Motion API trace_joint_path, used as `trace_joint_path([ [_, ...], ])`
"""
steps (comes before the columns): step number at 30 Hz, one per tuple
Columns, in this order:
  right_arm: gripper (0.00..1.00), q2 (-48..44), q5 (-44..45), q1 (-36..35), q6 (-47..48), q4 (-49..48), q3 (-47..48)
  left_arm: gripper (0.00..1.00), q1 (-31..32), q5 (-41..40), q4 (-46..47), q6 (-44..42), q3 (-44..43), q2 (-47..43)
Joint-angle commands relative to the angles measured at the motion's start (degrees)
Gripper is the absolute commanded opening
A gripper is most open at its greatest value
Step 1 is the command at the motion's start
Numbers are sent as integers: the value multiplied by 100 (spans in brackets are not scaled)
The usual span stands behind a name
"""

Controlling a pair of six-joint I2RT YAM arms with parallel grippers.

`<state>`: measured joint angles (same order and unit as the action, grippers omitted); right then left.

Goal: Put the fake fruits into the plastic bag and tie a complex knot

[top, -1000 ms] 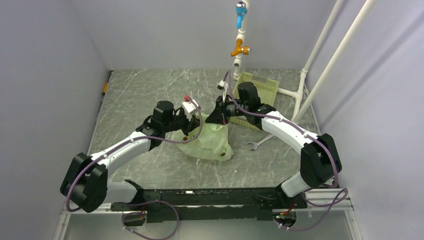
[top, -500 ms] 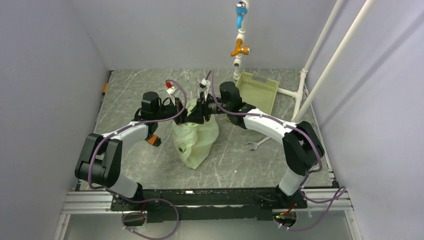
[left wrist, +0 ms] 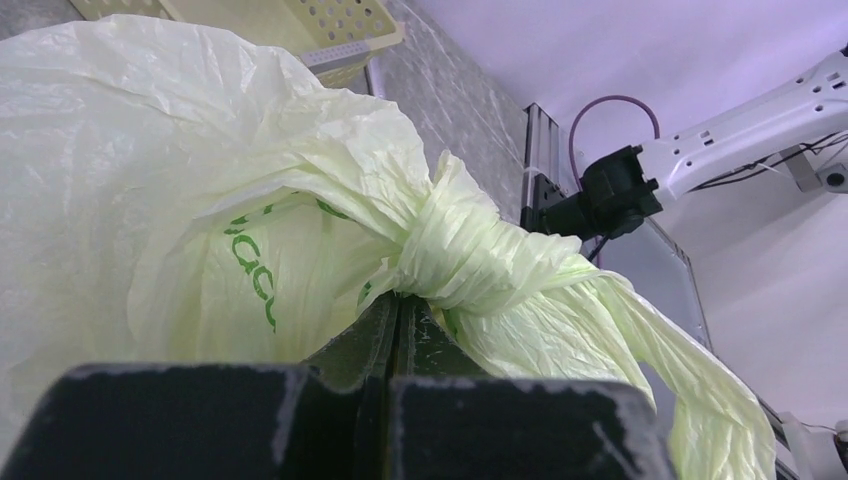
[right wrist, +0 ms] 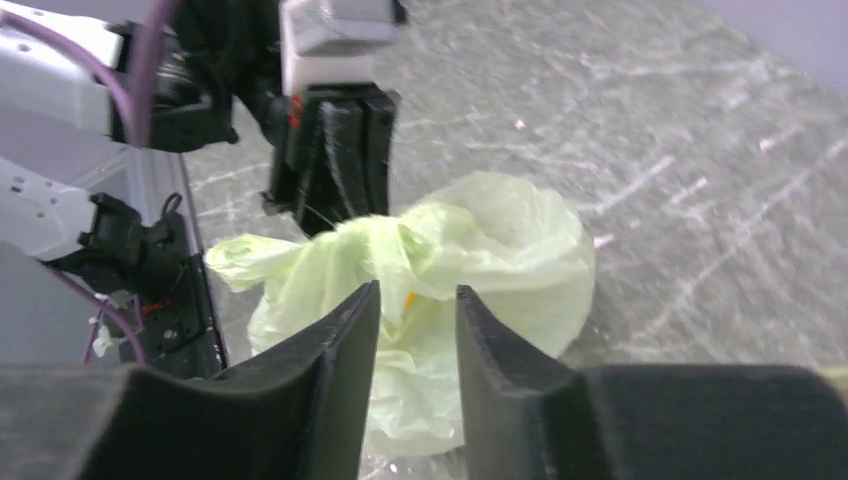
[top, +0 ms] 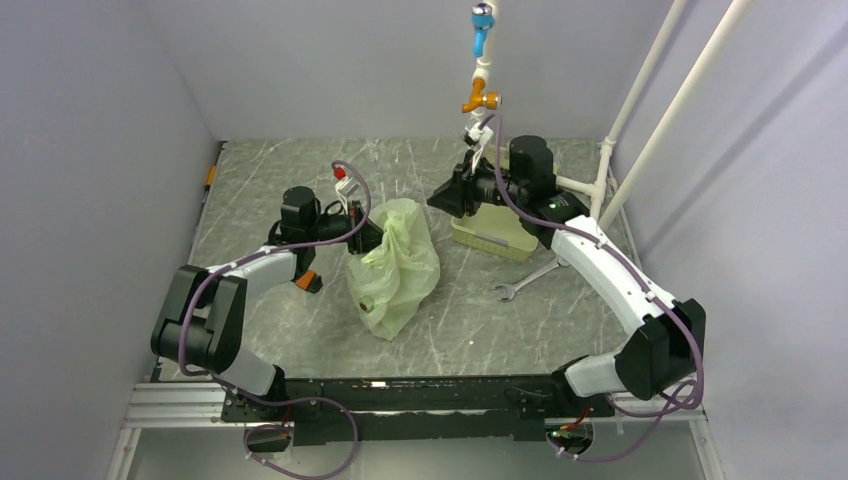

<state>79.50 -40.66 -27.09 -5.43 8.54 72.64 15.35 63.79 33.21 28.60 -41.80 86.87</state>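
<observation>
On grey marbled table (top: 480,325) | plastic bag (top: 400,265) knotted | lilac walls (top: 330,60) around

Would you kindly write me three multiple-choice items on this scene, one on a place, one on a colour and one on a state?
1. Where does the wrench lie? A right of the bag; B inside the bag; C left of the bag.
2. What colour is the bag? A blue; B pale yellow-green; C red.
3. How is the right gripper? A shut on the bag; B shut on the wrench; C open, empty.
Answers: 1 A, the top view shows it to the bag's right. 2 B, every view shows pale yellow-green film. 3 C, its wrist view shows it spread, gripping nothing.
</observation>
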Motion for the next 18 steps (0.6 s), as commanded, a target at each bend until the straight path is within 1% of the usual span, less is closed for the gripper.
trace_joint_path([
  [1, 33, 220, 321, 65, 684, 701, -437, 0, 19, 350, 391, 225, -243, 130],
  [4, 33, 618, -178, 0, 722, 810, -445, 0, 20, 445, 470, 348, -328, 208],
  [7, 38, 857, -406, -91, 740, 671, -467, 0, 20, 507, 435, 354, -396, 249],
  [12, 55, 1247, -694, -204, 558, 51, -438, 0, 37, 605, 574, 473, -423, 322],
  [16, 69, 1454, -936, -321, 22, -675, -408, 0, 88, 640, 673, 560, -400, 389],
  [18, 73, 1545, -1095, -390, -199, -957, -384, 0, 118, 660, 717, 632, -388, 451],
])
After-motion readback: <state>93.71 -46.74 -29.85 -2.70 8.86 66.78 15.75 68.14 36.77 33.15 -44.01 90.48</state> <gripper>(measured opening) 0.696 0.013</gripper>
